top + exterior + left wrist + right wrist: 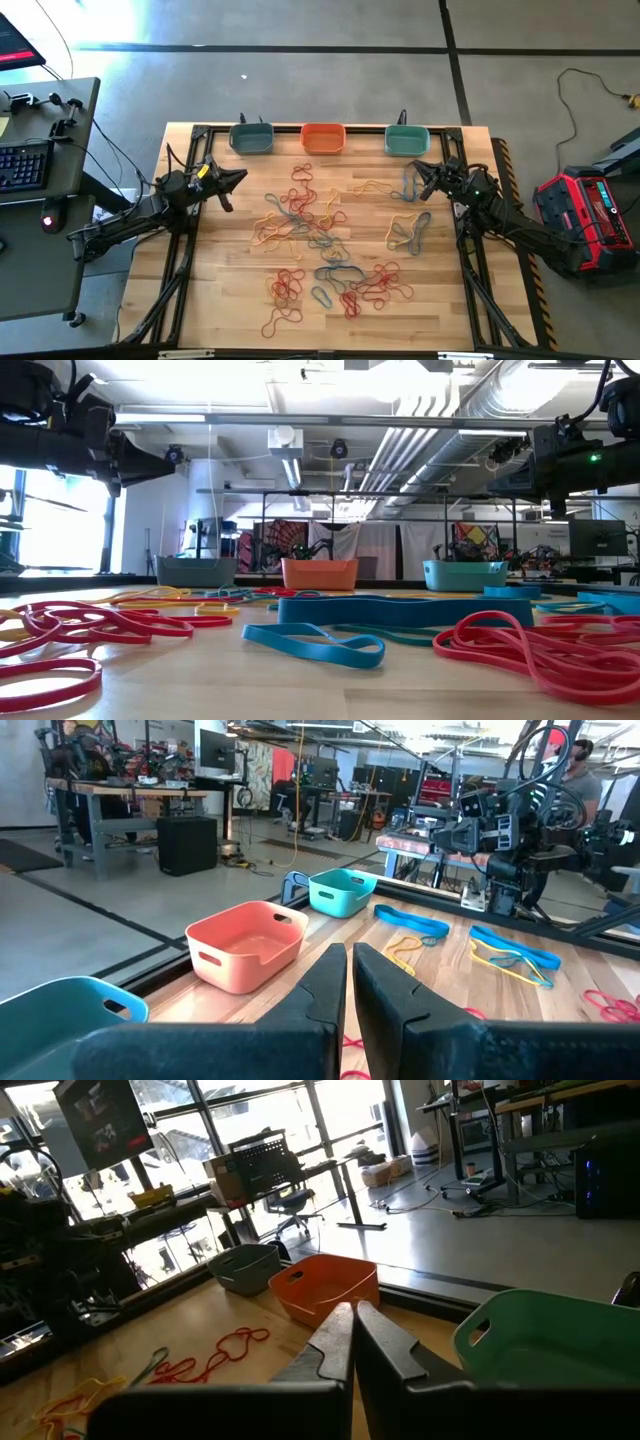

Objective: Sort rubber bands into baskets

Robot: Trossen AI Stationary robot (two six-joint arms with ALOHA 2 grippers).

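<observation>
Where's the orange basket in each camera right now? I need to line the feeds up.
High view: orange basket, middle of three at the table's far edge.
Low view: centre background.
Left wrist view: middle tub, beyond the shut fingers.
Right wrist view: middle tub.
Shared landmark: teal-green basket beside it.

A workshop or lab: exposed ceiling ducts (470, 420), cluttered workbenches (120, 790), concrete floor (300, 80).

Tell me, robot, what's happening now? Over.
Left gripper shut, empty, near the grey-blue basket. Right gripper shut, empty. Rubber bands all on the table; nothing blocking.
</observation>
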